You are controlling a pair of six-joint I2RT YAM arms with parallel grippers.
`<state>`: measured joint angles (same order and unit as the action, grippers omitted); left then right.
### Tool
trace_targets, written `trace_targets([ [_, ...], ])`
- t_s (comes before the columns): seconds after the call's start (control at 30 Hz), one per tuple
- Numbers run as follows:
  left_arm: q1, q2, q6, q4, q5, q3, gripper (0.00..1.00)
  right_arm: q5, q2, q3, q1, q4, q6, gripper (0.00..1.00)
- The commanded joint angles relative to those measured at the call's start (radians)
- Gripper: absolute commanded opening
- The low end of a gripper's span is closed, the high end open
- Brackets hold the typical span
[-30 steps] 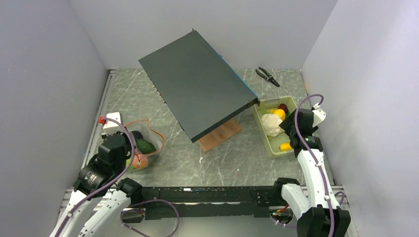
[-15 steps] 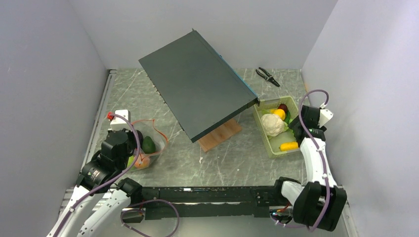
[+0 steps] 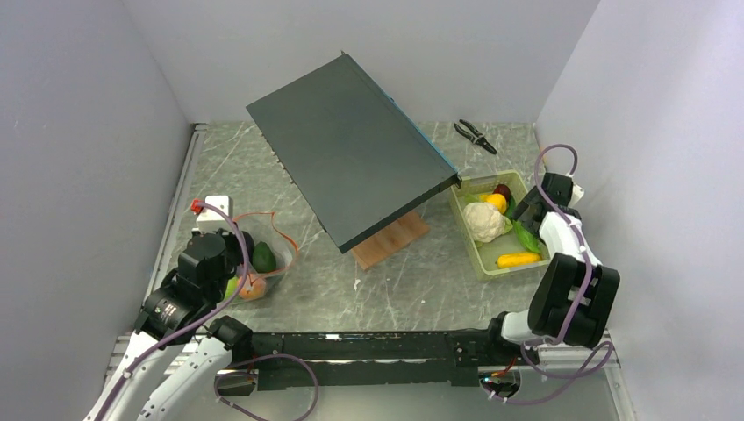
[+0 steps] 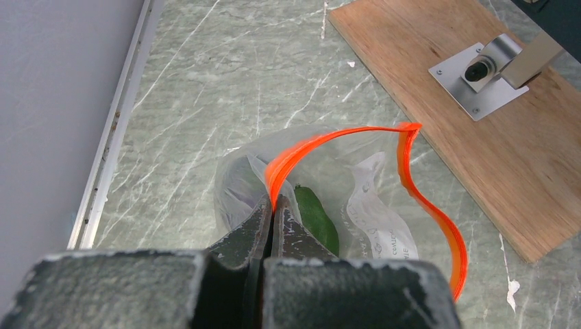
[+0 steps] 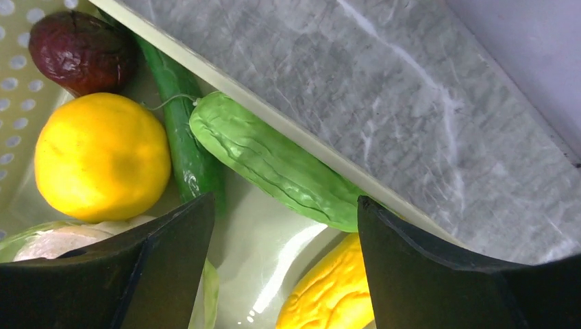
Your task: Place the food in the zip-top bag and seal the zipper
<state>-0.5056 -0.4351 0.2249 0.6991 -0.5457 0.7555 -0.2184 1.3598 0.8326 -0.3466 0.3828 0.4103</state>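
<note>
The clear zip-top bag (image 3: 263, 260) lies at the left, its orange-red zipper (image 4: 438, 219) gaping in a loop. Inside show a green piece (image 4: 316, 218), a dark shape (image 4: 236, 188) and an orange piece (image 3: 252, 287). My left gripper (image 4: 274, 205) is shut on the zipper's near-left edge. My right gripper (image 5: 284, 205) is open over the right end of the pale green tray (image 3: 468, 247). Between and ahead of its fingers lie a ridged green vegetable (image 5: 274, 161), a bumpy yellow piece (image 5: 336, 288), a yellow ball (image 5: 103, 156), a dark red piece (image 5: 82, 42) and the white cauliflower (image 3: 482, 221).
A dark tilted panel (image 3: 351, 149) stands on a wooden board (image 3: 392, 240) in the middle, overhanging the tray's left corner. Black pliers (image 3: 475, 135) lie at the back right. Walls close in on the left, back and right, the right wall close to my right arm.
My right arm has come down over the tray's right end, uncovering a green piece and more of the long yellow piece. My left gripper shifted slightly back with the bag's mouth, then held still.
</note>
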Motion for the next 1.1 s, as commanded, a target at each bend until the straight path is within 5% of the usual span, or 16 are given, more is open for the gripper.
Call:
trace_targets([
  [0.0,-0.004,-0.002,-0.009,-0.043,-0.004,-0.004,0.0,0.052,0.047,0.042,-0.002,-0.037,-0.026,0.78],
  [0.43,-0.005,-0.018,-0.003,-0.038,-0.007,-0.001,0.0,-0.036,0.251,0.049,0.029,-0.045,-0.056,0.69],
  [0.67,-0.005,-0.028,0.0,-0.036,-0.013,-0.001,0.0,-0.126,0.189,0.085,0.157,0.005,-0.061,0.4],
  [0.77,-0.005,-0.031,0.002,-0.033,-0.017,0.0,0.0,-0.157,0.15,0.091,0.164,0.033,-0.051,0.18],
  [1.07,-0.004,-0.048,0.013,-0.018,-0.042,0.007,0.0,-0.184,-0.023,0.122,0.169,0.109,-0.033,0.0],
])
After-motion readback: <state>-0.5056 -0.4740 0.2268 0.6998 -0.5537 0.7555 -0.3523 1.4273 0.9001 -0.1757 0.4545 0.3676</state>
